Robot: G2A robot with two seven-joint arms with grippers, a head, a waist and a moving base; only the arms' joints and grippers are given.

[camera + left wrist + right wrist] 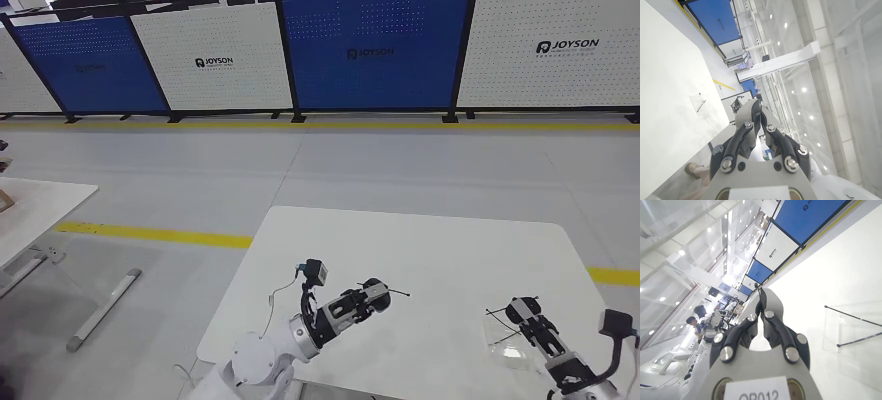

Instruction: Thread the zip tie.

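Two grippers well apart | left gripper [378, 292] near table [300, 250] middle, fingers [750, 112] together on black strip [400, 294] pointing 3 o'clock | right gripper [762, 294], at its 3 o'clock, clamps zip tie [756, 284], head exposed, probably to receive the tip

Black zip tie [756, 285], pinched in right gripper [761, 292]

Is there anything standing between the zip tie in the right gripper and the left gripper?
Nothing visible does. The right gripper is shut on the zip tie, and the way over the table to the left gripper is open. The clear bag lies flat beside the right gripper, off that line.
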